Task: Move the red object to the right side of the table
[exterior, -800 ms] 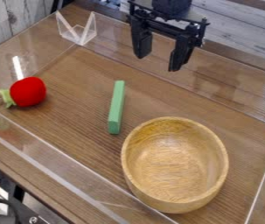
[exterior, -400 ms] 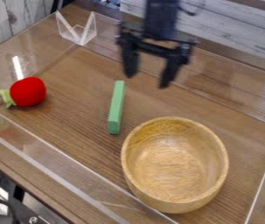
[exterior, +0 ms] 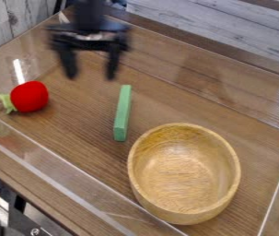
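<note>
The gripper (exterior: 88,66) hangs over the far-left tabletop (exterior: 215,92), jaws spread wide and empty, pointing down. The red object (exterior: 29,96) sits at the left edge, nearer and left of the jaws, apart from them. It's round, so no long axis to line up on.

My arm ends in a black gripper (exterior: 90,61): a dark blocky body, a flat crossbar beneath it and two slim black fingers (exterior: 68,63). Motion blur hides any screws, cables or markings.
</note>
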Controlling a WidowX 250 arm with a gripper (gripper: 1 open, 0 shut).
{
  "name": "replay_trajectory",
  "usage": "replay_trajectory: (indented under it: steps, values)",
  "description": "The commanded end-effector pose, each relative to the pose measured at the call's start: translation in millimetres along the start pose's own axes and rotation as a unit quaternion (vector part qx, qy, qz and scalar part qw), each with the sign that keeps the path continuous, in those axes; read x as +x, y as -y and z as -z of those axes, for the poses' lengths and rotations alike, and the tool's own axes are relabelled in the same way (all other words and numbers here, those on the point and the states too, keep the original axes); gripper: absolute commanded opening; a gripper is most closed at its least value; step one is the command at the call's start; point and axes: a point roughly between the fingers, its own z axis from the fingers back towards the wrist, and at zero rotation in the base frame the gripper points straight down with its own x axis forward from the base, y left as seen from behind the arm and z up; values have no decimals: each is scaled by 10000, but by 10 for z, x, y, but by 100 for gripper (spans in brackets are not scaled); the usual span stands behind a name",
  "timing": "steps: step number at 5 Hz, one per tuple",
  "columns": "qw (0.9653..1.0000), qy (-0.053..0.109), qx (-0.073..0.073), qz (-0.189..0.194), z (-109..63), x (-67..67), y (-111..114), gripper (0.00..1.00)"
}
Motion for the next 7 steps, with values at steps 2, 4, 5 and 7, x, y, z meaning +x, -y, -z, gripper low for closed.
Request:
replay_trajectory:
  steps: [2,4,5,7]
  values:
    - [9938,345,-460,-952,-125,47,-556,100]
    - [9722,443,-744,-2176,-37,225,-960,100]
    - [9647,484,-745,-2477,33,331,-1050,100]
    - [9454,571,-709,-3128,288,483,-1021,100]
